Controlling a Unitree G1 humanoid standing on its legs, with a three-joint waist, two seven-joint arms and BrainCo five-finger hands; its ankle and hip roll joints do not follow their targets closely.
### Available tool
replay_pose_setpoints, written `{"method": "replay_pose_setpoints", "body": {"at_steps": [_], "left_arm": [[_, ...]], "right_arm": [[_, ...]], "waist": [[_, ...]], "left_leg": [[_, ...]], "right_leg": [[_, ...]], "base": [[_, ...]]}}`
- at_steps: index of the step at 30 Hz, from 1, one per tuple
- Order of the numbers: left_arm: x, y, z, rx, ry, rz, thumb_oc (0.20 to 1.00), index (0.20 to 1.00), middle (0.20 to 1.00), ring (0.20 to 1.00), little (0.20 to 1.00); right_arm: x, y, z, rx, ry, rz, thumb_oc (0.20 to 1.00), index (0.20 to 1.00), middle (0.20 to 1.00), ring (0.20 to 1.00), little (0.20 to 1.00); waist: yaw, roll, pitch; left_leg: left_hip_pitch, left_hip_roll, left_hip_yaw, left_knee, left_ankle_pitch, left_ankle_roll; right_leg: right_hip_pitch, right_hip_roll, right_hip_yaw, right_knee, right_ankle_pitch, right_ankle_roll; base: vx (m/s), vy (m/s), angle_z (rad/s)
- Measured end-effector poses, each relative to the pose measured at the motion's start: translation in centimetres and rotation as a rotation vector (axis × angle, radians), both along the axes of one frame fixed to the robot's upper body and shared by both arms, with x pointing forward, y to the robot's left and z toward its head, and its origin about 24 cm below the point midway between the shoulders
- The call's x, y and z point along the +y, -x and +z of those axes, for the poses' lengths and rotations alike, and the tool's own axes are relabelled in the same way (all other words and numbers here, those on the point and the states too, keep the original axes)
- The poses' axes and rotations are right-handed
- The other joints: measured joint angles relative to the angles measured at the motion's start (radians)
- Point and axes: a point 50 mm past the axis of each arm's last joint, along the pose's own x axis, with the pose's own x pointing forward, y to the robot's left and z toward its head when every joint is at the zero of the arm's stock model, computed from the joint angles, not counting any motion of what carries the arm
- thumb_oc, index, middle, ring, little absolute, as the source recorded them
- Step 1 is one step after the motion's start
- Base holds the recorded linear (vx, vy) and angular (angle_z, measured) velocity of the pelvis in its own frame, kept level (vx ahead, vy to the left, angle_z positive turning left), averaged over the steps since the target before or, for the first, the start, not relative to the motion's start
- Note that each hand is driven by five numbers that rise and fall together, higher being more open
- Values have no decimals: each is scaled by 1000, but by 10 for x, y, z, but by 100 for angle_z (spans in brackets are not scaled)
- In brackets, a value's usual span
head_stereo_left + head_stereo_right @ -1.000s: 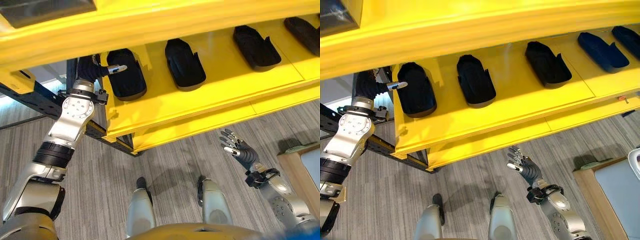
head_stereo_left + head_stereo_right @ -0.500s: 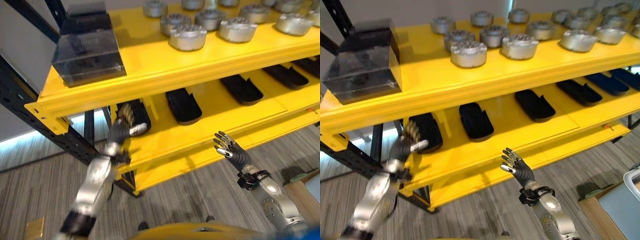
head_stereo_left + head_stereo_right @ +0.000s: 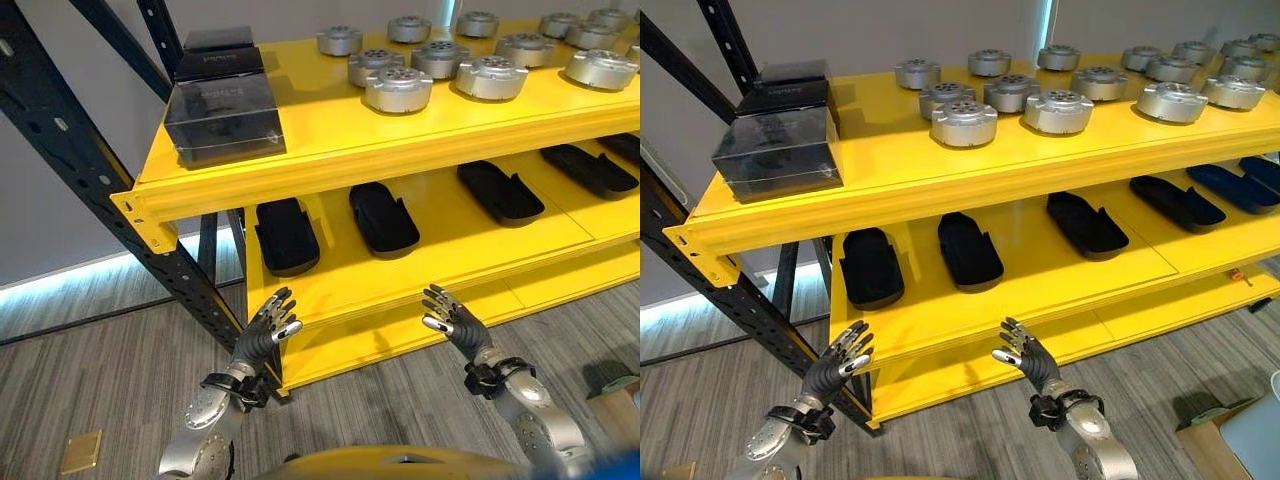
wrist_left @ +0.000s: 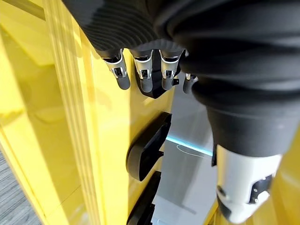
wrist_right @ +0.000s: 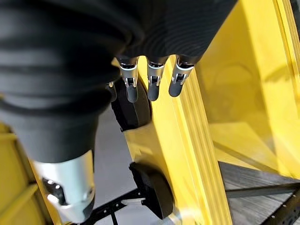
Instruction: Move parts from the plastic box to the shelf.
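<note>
Both robot hands up in front of the yellow shelf (image 3: 330, 150), holding nothing. Left robot hand (image 3: 262, 331) is low at the near left, by the shelf's left corner post; fingers spread and straight, apart, palm toward the rack. Right robot hand (image 3: 452, 320) is low near centre, just in front of the lower deck's front edge; fingers likewise splayed and apart. Left wrist view shows straight fingers (image 4: 143, 77) with the yellow deck edge and black parts past them; right wrist view the same, fingers (image 5: 152, 84) straight, nothing between them and the thumb.

Task parts on the shelf:
- Upper deck: silver round parts (image 3: 963, 122) in rows, from centre out to the right.
- Upper deck, left end: dark plastic boxes (image 3: 222, 118), the near one clear-sided with dark contents, 2 more behind it toward the far side.
- Lower deck: black tray-shaped parts (image 3: 871, 266) lying flat in a row, spaced apart from left to right; leftmost one sits just above and beyond the left robot hand; the next black part (image 3: 383, 217) is right of it, above the gap between the 2 hands.

Black rack frame (image 3: 100, 190) runs diagonally on the left. Grey wood-pattern floor (image 3: 90, 370) below.
</note>
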Motion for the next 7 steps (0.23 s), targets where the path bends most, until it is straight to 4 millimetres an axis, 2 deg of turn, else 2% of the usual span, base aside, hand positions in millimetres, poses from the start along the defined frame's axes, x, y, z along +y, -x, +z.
{"method": "replay_pose_setpoints", "body": {"at_steps": [7], "left_arm": [[-3,3,-8,30,21,20,1000,1000,1000,1000,1000]], "right_arm": [[5,2,-2,11,-6,19,1000,1000,1000,1000,1000]], "waist": [[-1,-1,1]], "left_leg": [[6,-3,1,-1,2,2]], "right_leg": [[8,-3,0,-7,3,3]], "base": [[0,0,0]]}}
